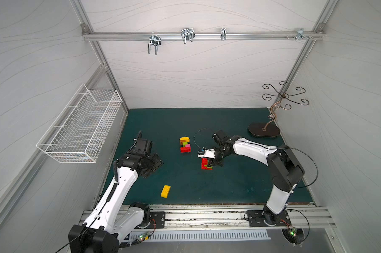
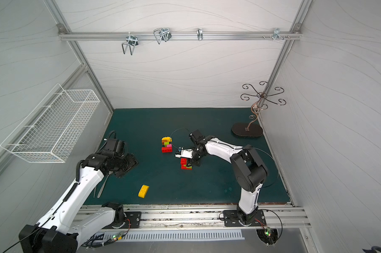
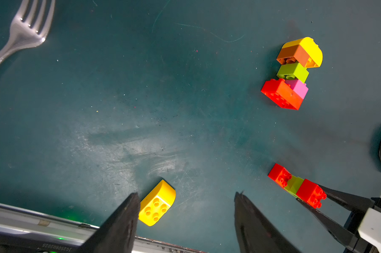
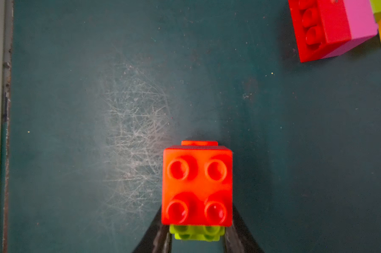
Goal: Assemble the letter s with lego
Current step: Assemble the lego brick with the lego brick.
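In the right wrist view we get only a corner of the brick stack [image 4: 329,28], cut by the picture's edge; the red square brick [image 4: 197,186] hides most of the lime brick [image 4: 197,234]. The fork [image 3: 25,32] is cut off at the handle in the left wrist view.

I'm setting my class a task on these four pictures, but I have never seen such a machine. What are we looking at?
A left arm and a right arm stand at a green mat. Two pictures look down from overhead; the other two come from cameras on the arms' wrists. On the mat lie a multicoloured brick stack, a loose yellow brick and a fork. The right gripper is shut on a small red-and-lime stack. The left gripper is open and empty.
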